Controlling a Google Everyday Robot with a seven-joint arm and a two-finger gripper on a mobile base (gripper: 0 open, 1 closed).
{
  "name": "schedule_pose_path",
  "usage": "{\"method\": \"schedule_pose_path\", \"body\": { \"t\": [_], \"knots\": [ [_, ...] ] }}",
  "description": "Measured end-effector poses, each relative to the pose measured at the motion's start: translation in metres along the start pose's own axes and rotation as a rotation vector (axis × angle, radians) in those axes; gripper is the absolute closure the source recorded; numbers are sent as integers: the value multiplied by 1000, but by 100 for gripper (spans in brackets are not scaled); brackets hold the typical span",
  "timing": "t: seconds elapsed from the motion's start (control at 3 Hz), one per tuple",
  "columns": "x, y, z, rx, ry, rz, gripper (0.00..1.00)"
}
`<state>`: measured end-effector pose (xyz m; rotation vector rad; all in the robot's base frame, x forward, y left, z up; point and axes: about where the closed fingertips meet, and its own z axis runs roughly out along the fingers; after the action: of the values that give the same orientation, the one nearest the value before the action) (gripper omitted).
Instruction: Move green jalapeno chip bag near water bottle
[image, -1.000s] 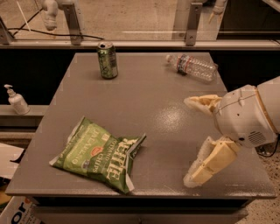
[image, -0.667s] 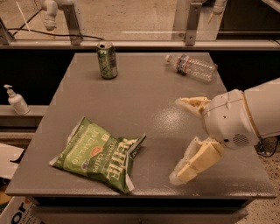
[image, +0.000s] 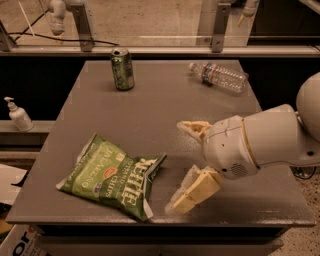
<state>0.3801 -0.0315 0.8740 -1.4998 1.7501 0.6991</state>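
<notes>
The green jalapeno chip bag (image: 112, 175) lies flat on the front left of the grey table (image: 150, 110), its white "Kettle" lettering facing up. The water bottle (image: 218, 76) lies on its side at the table's back right, cap pointing left. My gripper (image: 181, 167) is above the table's front right, just right of the bag, with its two cream fingers spread wide apart and nothing between them. One finger (image: 194, 128) points left at mid-table, the other finger (image: 192, 192) reaches toward the front edge. The gripper does not touch the bag.
A green soda can (image: 122, 69) stands upright at the back left of the table. A white pump dispenser bottle (image: 19, 115) stands on a ledge to the left. A rail with metal posts (image: 218, 26) runs behind the table. A cardboard box (image: 17, 242) sits at bottom left.
My gripper has moved left across the table toward the chip bag, staying open. The bag, bottle and can have not moved.
</notes>
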Motion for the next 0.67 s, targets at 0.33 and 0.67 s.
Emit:
{"method": "schedule_pose_path", "body": {
  "t": [0.33, 0.67],
  "knots": [
    [5, 9, 27, -21, 14, -7, 0],
    [7, 15, 47, -22, 32, 8, 0]
  ]
}}
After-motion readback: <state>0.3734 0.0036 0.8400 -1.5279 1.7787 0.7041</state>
